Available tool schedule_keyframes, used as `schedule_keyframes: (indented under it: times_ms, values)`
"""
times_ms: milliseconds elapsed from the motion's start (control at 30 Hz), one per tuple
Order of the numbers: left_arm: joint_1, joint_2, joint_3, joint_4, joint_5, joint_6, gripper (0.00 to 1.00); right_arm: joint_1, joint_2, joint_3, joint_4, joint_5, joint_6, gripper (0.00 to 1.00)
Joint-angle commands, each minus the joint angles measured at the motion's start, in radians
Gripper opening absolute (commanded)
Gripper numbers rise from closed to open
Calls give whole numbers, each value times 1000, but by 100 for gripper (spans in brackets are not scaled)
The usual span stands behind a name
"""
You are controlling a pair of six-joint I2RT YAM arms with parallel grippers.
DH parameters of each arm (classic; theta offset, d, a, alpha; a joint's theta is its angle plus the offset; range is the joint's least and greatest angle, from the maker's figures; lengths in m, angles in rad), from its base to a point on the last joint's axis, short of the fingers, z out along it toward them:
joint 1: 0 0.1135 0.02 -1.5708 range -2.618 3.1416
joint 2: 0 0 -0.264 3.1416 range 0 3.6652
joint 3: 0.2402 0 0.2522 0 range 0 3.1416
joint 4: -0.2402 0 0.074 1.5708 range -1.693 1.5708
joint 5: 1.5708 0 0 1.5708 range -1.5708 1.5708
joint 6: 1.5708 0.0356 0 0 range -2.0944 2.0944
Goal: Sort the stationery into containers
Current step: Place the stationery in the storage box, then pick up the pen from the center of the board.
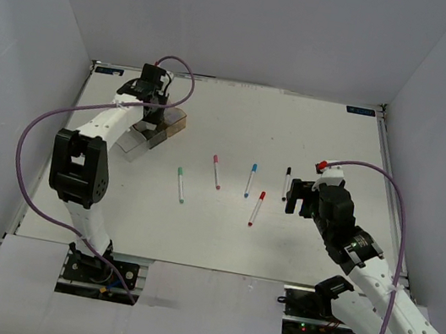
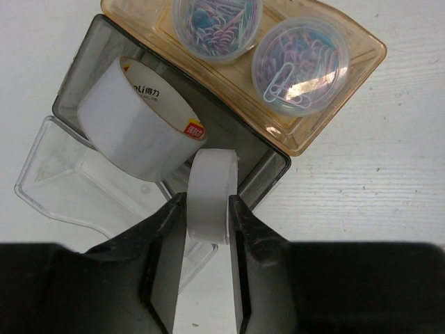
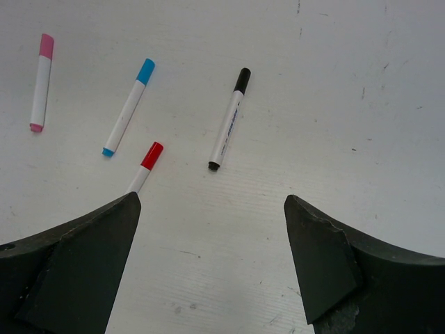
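My left gripper (image 2: pixel 207 209) is shut on a small whitish tape roll (image 2: pixel 211 182), held edge-on above the near rim of the dark grey box (image 2: pixel 229 132). That box holds the big silvery tape ring (image 2: pixel 135 118). Two round tubs of paper clips (image 2: pixel 217 24) (image 2: pixel 300 64) sit in the amber box (image 2: pixel 348 76). In the top view my left gripper (image 1: pixel 155 109) is over the containers (image 1: pixel 174 125). Green (image 1: pixel 181 184), pink (image 1: pixel 217 171), blue (image 1: pixel 251 180), red (image 1: pixel 256 208) and black (image 1: pixel 286 182) markers lie mid-table. My right gripper (image 3: pixel 212 202) is open and empty, just short of the black marker (image 3: pixel 229 120) and the red marker (image 3: pixel 144 165).
A clear colourless box (image 2: pixel 69 184) joins the dark one on its near left side. The blue marker (image 3: pixel 127 108) and the pink marker (image 3: pixel 40 83) lie left of the black one. White walls enclose the table (image 1: pixel 337 152) on three sides.
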Motion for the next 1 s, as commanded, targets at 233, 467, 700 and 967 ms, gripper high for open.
schedule_keyframes:
  times_ms: [233, 467, 700, 967]
  values:
    - [5, -27, -44, 21, 2, -1, 56, -1, -19, -9, 17, 2, -11, 90]
    - [4, -143, -30, -7, 58, -132, 76, -1, -53, 20, 0, -8, -9, 90]
    - [-36, -378, -173, -8, 195, -434, 90, -3, -131, 29, -6, -8, 28, 90]
    - [-272, -489, -429, -4, 2, -751, 91, -1, -174, -3, -17, -8, 31, 90]
